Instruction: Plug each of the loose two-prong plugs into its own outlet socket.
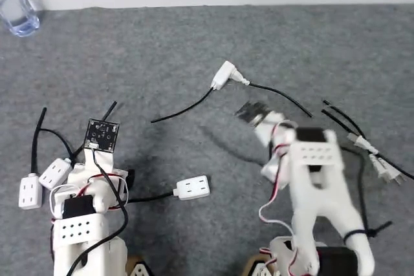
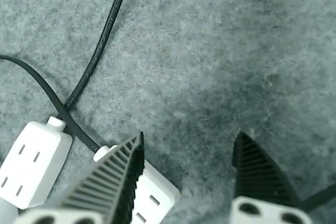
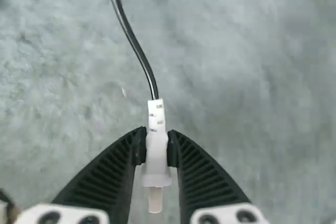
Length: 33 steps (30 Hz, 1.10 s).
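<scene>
The right end effector (image 3: 155, 132) pinches a plug (image 3: 155, 161), well apart from the lone outlet socket (image 1: 193, 187); its trailing cord (image 3: 134, 45) could twist it off-line. The left end effector (image 2: 190, 136) gapes nearer that socket.

We see a table cover (image 1: 162, 50) of grey cloth, felt-like, matt and rough, with its fibres plain in the left wrist view. The outlet sockets (image 1: 193, 187) are smooth white plastic with a faint sheen. The cords (image 2: 102, 40) wear a smooth black sheath, slightly glossy. The left gripper (image 2: 189, 140) has fingers (image 2: 118, 174) of matt black plastic, ribbed on their inner faces. The right gripper (image 3: 156, 137) shows the same ribbed black plastic on either side of a plug (image 3: 156, 119) of smooth white plastic. The arm shells (image 1: 317, 185) are matt white plastic. A bottle (image 1: 16, 11) looks clear and glossy.
</scene>
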Each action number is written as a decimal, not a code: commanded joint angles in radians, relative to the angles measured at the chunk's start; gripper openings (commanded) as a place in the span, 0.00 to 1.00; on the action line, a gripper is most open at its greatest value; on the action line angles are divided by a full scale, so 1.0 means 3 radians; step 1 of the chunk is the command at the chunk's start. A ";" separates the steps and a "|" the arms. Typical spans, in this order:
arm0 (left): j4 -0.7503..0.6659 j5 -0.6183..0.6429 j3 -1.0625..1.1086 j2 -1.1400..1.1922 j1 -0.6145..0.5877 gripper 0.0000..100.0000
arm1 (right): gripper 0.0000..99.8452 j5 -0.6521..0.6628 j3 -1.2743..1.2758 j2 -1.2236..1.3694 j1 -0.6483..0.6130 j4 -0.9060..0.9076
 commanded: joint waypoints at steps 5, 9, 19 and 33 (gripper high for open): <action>-0.0072 -0.0015 -0.0013 -0.0046 0.0015 0.25 | 0.01 0.0665 0.0419 -0.0084 -0.0499 -0.0795; -0.0072 -0.0015 -0.0013 -0.0046 0.0026 0.25 | 0.01 0.0680 0.0568 -0.0079 -0.0468 -0.1220; -0.0072 -0.0015 -0.0013 -0.0046 0.0113 0.25 | 0.18 0.0665 0.0655 -0.0115 0.0054 -0.1639; -0.0072 -0.0020 -0.0013 -0.0046 0.0113 0.25 | 0.24 0.0680 0.0522 -0.0079 0.0054 -0.1706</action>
